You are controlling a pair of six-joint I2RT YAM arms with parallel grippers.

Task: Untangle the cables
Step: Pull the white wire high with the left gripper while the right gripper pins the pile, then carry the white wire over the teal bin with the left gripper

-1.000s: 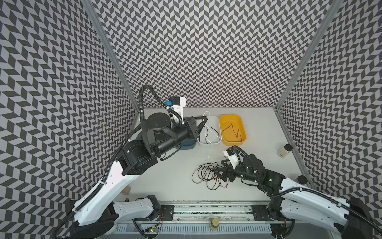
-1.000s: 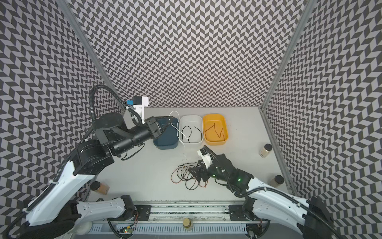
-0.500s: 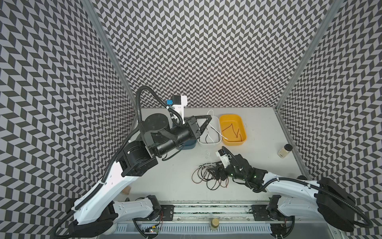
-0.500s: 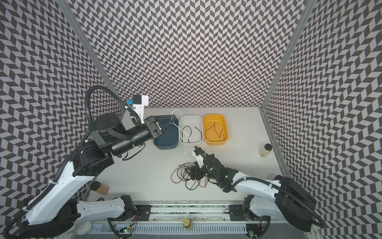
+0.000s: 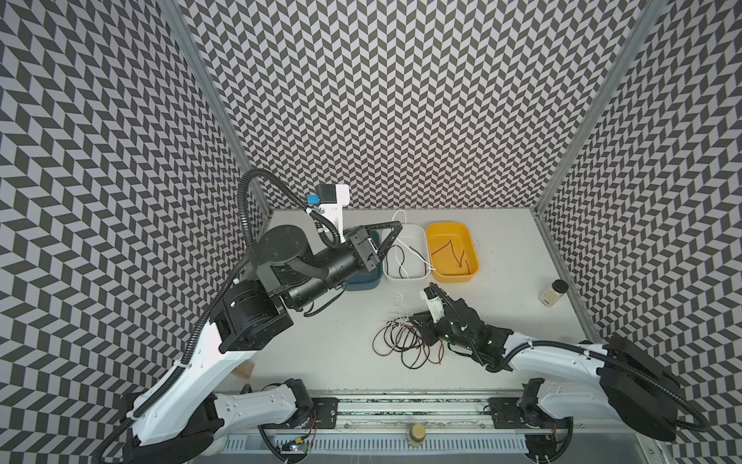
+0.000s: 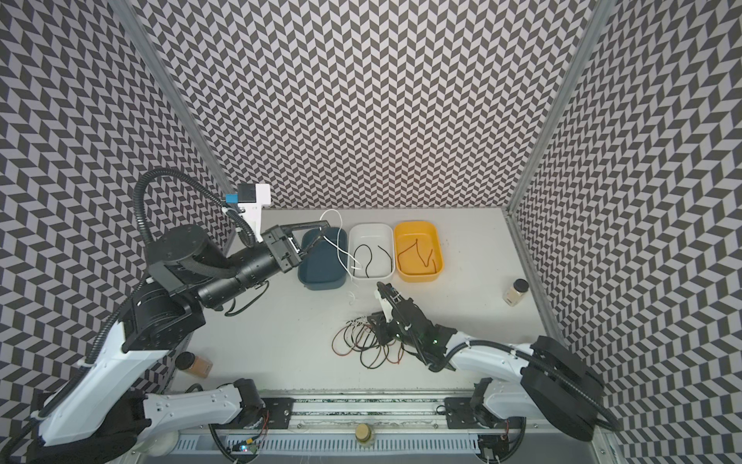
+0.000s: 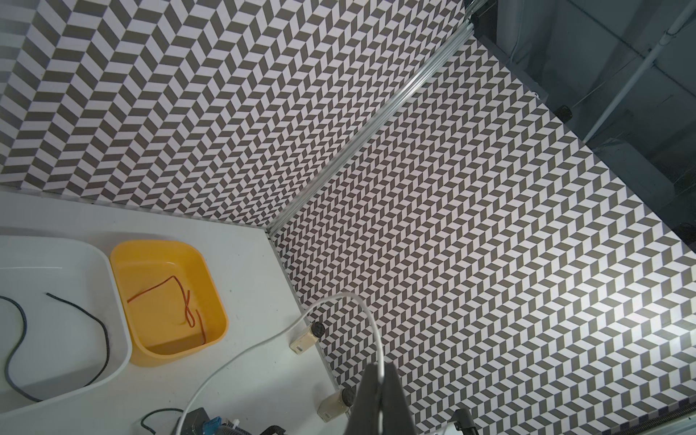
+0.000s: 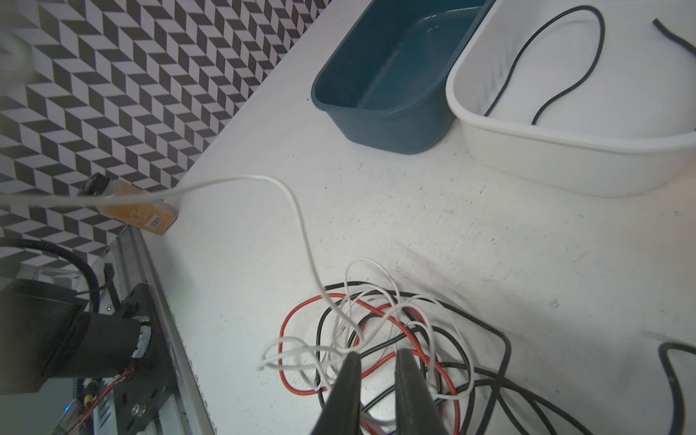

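Tangle of black, white and red-orange cables (image 5: 405, 341) lies on the surface (image 5: 321, 321) before a row of trays. The left tool (image 7: 379, 373), clamped on a white cable (image 7: 339, 301), holds it raised above the trays, its far end trailing into the heap. The right tool (image 8: 379, 356) sits low on the heap, jaws narrowly apart; whether they pinch a strand cannot be told. The next move likely calls for pinning the heap while the white strand is drawn free, probably toward the blue tray (image 8: 376, 124).

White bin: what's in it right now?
Two black cable strands lie inside the white bin, possibly one cable. The white cable hanging from the left gripper crosses part of the bin in both top views. Whether its end rests inside is unclear.
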